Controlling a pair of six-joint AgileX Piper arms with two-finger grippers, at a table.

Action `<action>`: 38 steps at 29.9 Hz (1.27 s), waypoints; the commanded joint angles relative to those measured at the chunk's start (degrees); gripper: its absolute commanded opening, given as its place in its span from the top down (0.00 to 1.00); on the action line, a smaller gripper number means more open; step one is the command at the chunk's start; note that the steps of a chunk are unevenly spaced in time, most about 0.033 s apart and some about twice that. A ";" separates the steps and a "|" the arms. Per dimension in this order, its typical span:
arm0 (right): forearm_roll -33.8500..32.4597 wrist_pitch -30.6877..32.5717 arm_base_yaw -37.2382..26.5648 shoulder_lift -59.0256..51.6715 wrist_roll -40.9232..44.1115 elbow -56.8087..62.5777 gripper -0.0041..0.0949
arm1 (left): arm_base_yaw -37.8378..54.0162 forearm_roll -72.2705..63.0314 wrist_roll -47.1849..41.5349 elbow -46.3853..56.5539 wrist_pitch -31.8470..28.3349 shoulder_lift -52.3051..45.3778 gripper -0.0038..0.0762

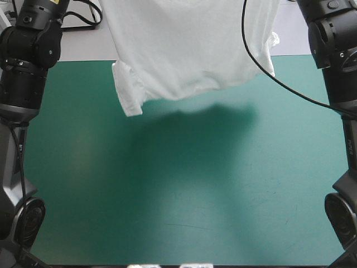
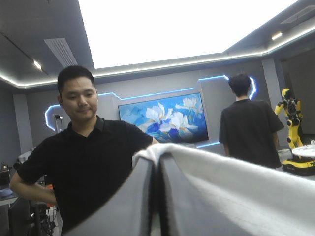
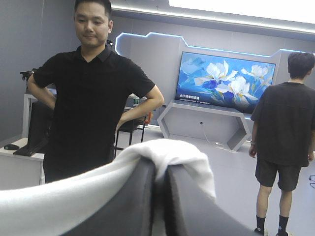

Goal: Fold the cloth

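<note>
High view: T-shirt (image 1: 189,50) over teal-green cover (image 1: 184,195)

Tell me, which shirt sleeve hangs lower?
The sleeve near the left arm; it droops below the T-shirt's hem, the other sleeve sits higher by the right arm.

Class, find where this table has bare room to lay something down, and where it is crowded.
Bare: nearly the whole teal-green table cover, from its near edge up to the shadow. Crowded: only the far edge, where the white short-sleeved T-shirt hangs lifted, pinched by the left gripper and right gripper.
</note>
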 commanded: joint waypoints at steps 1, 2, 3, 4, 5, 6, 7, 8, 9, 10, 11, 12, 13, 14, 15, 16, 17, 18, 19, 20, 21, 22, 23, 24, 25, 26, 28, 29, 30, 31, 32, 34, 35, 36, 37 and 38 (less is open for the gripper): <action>0.10 -3.62 -0.48 -1.58 -0.77 -2.04 0.98 | 0.15 -0.02 -0.60 -2.12 -3.58 -2.00 0.96; 0.34 -2.07 -0.48 -1.18 -0.77 -1.96 0.98 | 0.15 -0.02 -0.60 -2.14 -0.89 -1.54 0.96; 0.85 -0.36 -0.48 -0.77 -0.77 -1.67 0.98 | 0.15 -0.02 -0.60 -2.00 2.47 -0.97 0.96; 1.89 1.21 -1.11 -0.05 -0.77 -0.74 0.98 | 0.15 -0.60 -0.60 -1.50 5.20 -0.26 0.96; 3.08 2.43 -1.63 0.36 -0.53 0.22 0.98 | 0.15 -1.57 -0.70 -0.91 6.62 0.54 0.96; 5.28 3.15 -2.22 0.87 -0.57 1.45 0.98 | 0.39 -3.26 -0.70 0.26 7.15 1.21 0.96; 7.63 3.54 -3.03 1.41 -0.57 3.28 0.98 | 0.55 -4.20 -0.70 2.01 7.15 1.79 0.96; 10.11 3.65 -3.98 1.69 -0.85 5.66 0.98 | 0.78 -4.95 -0.59 4.22 7.15 1.92 0.96; 12.08 3.79 -4.80 1.85 -1.65 8.38 0.98 | 1.29 -5.51 -0.59 6.97 7.30 1.90 0.96; 14.89 3.89 -5.88 1.85 -3.29 11.44 0.98 | 1.82 -5.79 -0.59 10.09 7.76 1.76 0.96; 17.90 3.89 -7.24 1.85 -5.15 14.57 0.98 | 2.44 -6.17 -0.59 12.73 8.01 1.66 0.96; 20.92 3.89 -8.43 1.75 -6.89 17.58 0.98 | 2.96 -7.09 -0.59 16.03 8.17 1.34 0.96; 23.30 3.89 -9.29 1.52 -8.32 19.93 0.98 | 3.51 -8.23 -0.59 19.46 8.17 0.94 0.96; 25.89 4.25 -10.11 1.24 -10.06 22.89 0.98 | 3.55 -8.80 -0.59 22.17 8.40 0.46 0.96; 27.86 4.31 -10.39 0.96 -11.92 25.73 0.98 | 3.55 -8.94 -0.59 25.49 8.89 -0.03 0.96; 29.23 4.60 -10.66 0.53 -13.63 28.58 0.98 | 3.55 -8.94 -0.59 28.67 9.30 -0.85 0.96; 30.04 4.60 -10.66 0.13 -14.37 30.77 0.98 | 3.55 -8.94 -0.59 31.79 9.31 -1.43 0.96; 30.88 5.01 -10.66 -0.35 -15.15 33.52 0.98 | 3.55 -9.61 -0.59 34.85 9.55 -2.28 0.96; 31.51 5.59 -10.66 -1.03 -16.13 36.24 0.98 | 3.42 -10.36 -0.59 37.85 9.54 -3.18 0.96; 32.10 6.16 -10.66 -1.84 -16.72 38.44 0.98 | 3.42 -10.76 -0.59 40.23 9.95 -4.06 0.96; 32.79 6.96 -10.55 -2.80 -17.35 41.20 0.98 | 3.42 -10.84 -0.59 43.77 10.53 -5.59 0.96; 33.30 7.50 -10.55 -3.72 -17.78 43.94 0.98 | 3.42 -10.84 -0.59 46.10 10.86 -6.63 0.96; 33.85 7.67 -10.55 -4.56 -18.24 46.74 0.98 | 3.42 -10.84 -0.59 48.43 10.97 -7.82 0.96; 34.15 8.01 -10.55 -5.49 -18.38 49.48 0.98 | 3.42 -10.84 -0.59 51.28 11.08 -9.31 0.96; 34.77 8.34 -10.55 -6.42 -18.49 52.16 0.98 | 3.42 -10.84 -0.59 54.03 11.41 -10.89 0.96; 35.56 8.93 -10.55 -7.14 -18.49 54.23 0.98 | 3.42 -10.99 -0.69 56.17 11.82 -12.43 0.96; 36.36 10.53 -10.55 -8.75 -18.49 59.28 0.98 | 3.42 -12.21 -0.69 61.52 12.50 -15.59 0.96; 36.64 11.39 -10.55 -9.54 -18.49 61.81 0.98 | 3.42 -13.47 -0.69 64.79 12.77 -17.09 0.96; 37.01 12.07 -10.55 -10.15 -18.49 63.77 0.98 | 3.31 -13.94 -0.69 66.89 13.06 -18.27 0.96; 37.81 12.85 -10.55 -10.91 -18.49 66.20 0.98 | 3.16 -14.51 -0.69 69.53 13.48 -19.76 0.96; 38.90 13.40 -10.55 -11.93 -18.49 68.65 0.98 | 2.72 -15.74 -0.69 72.09 14.05 -21.32 0.96; 41.16 14.01 -10.49 -13.91 -20.03 73.47 0.98 | 1.34 -16.00 -0.69 76.29 15.80 -24.14 0.96; 42.45 14.15 -10.39 -15.16 -20.85 75.80 0.98 | 0.26 -15.99 -0.69 78.39 17.38 -25.63 0.96; 43.25 14.30 -10.26 -16.19 -21.29 77.59 0.98 | -0.86 -15.99 -0.69 80.32 19.43 -26.94 0.96; 43.39 14.41 -9.80 -17.56 -21.43 79.64 0.98 | -1.80 -15.99 -0.93 81.75 21.57 -28.10 0.96; 43.39 14.83 -9.07 -18.83 -21.43 81.52 0.98 | -2.94 -15.99 -2.08 83.46 23.63 -29.11 0.96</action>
